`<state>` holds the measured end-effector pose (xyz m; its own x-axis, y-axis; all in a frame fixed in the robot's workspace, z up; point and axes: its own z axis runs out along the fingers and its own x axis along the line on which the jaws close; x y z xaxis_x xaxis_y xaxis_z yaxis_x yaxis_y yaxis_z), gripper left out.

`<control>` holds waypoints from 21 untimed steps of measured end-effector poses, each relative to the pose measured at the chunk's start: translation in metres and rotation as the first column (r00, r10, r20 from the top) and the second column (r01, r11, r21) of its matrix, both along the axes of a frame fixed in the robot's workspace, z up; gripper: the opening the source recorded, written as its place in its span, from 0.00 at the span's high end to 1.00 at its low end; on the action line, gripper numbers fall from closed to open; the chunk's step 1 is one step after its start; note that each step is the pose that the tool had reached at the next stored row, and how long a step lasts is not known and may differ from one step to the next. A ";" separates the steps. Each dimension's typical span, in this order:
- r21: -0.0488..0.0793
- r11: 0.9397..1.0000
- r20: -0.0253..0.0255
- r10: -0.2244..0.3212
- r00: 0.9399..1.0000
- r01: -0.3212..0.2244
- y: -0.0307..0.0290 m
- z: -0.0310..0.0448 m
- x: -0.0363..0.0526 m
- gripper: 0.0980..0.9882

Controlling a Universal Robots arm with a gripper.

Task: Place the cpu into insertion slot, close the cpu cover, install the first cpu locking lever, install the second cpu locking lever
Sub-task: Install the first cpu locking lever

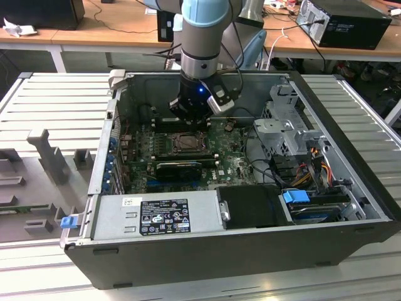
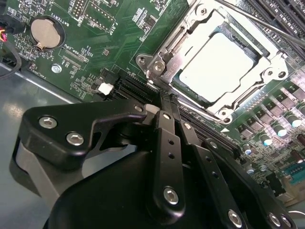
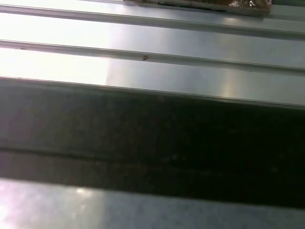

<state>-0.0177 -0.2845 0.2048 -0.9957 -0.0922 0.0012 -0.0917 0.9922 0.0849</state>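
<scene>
The black robot hand (image 2: 164, 102) is clenched, fingertips pressed together and grasping nothing, just beside the corner of the socket. The flat square silvery cpu (image 2: 217, 64) sits seated in the slot directly ahead of the hand. The thin metal cpu cover frame (image 2: 176, 59) lies closed around its edges. Green motherboard (image 2: 109, 38) spreads beside the hand, inside the open dark computer case (image 1: 238, 251).

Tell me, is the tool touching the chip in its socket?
Apart. In the second wrist view the tool ends at the socket frame's corner, with metal frame showing between it and the chip.
</scene>
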 end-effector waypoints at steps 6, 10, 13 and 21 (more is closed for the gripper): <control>-0.012 1.000 0.000 -0.001 1.000 0.001 -0.0001 -0.0021 0.0000 0.99; -0.027 1.000 0.000 -0.003 1.000 0.003 0.0001 -0.0027 0.0001 0.99; -0.030 1.000 0.000 -0.003 1.000 0.003 -0.0001 -0.0025 0.0000 0.99; -0.029 1.000 0.000 -0.003 1.000 0.003 -0.0008 0.0174 0.0000 0.99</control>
